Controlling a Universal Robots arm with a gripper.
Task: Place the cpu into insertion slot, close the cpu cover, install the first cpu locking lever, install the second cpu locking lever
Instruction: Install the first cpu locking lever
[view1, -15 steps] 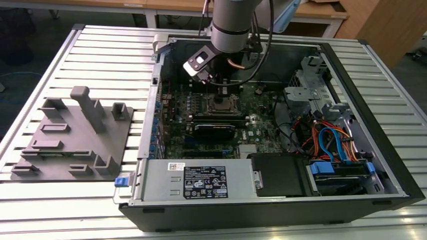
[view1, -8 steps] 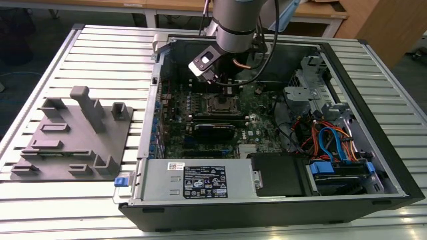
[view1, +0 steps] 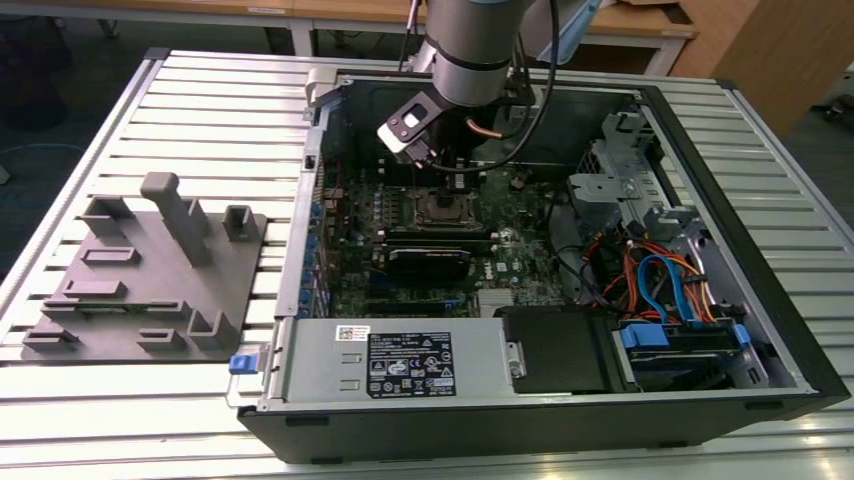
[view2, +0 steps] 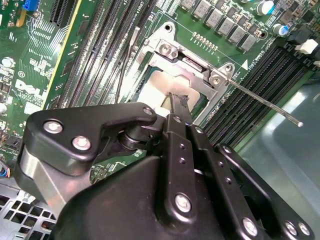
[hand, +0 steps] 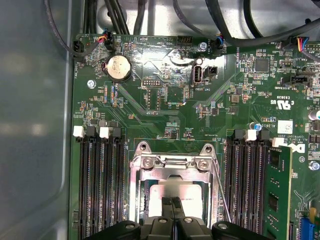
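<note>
The cpu (hand: 170, 191) lies in the insertion slot (view1: 438, 210) on the motherboard, its silver top (view2: 152, 85) showing through the cut-out of the cpu cover (hand: 172, 163). The cover (view2: 192, 62) lies flat over it. My gripper (hand: 173, 209) hangs straight above the chip with its two black fingers pressed together, tips (view2: 176, 102) at or just over the chip's top, nothing between them. One thin locking lever (view2: 265, 104) sticks out free past the socket's corner, also seen beside the cover (hand: 220, 192). A second lever (view2: 126, 65) runs along the opposite side.
Black memory slots (hand: 100, 185) flank the socket, with a green memory module (hand: 277, 195) in one. Cables (view1: 661, 280) and a drive cage (view1: 627, 160) fill the case on the exterior view's right. A power supply (view1: 400, 360) sits in front. A grey fixture (view1: 147, 270) stands outside the case.
</note>
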